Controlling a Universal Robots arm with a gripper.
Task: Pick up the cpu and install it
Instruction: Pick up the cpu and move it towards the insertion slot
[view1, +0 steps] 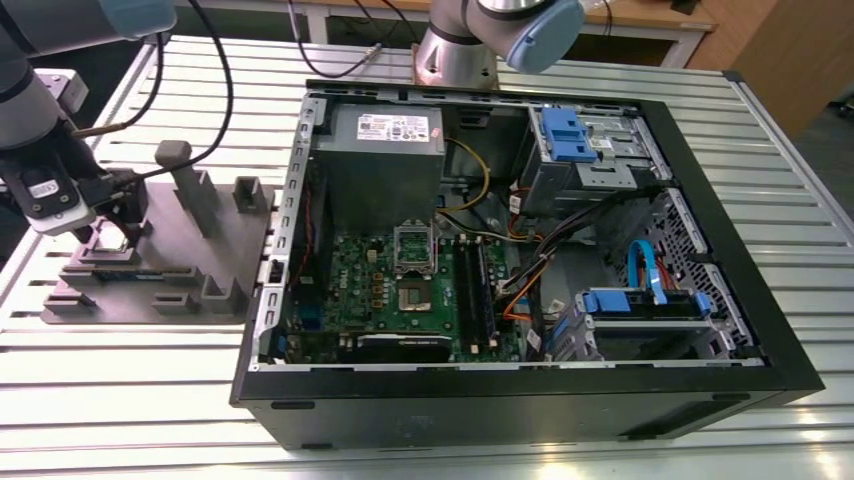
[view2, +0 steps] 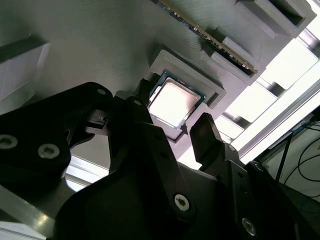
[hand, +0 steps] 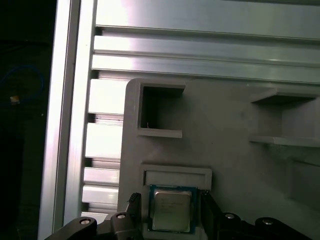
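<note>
Silver-topped cpu (hand: 171, 210) lies in a grey fixture (hand: 225, 145), gripper (hand: 169, 199) jaws apart astride it: pick-up in hand, needing an even edge squeeze

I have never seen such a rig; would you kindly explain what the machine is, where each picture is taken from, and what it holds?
The machine is a robot arm ending in a two-fingered pincer. The exterior view comes from a camera off the arm and sees the slatted metal table: a grey holder block at that view's left, and beside it an open computer case with a green motherboard. Both wrist views come from cameras riding on the arm, looking past the pincer. They show the cpu, a small shiny square chip, lying in a pocket of the holder block. The pincer's fingers stand open on either side of it; nothing is held yet.
</note>
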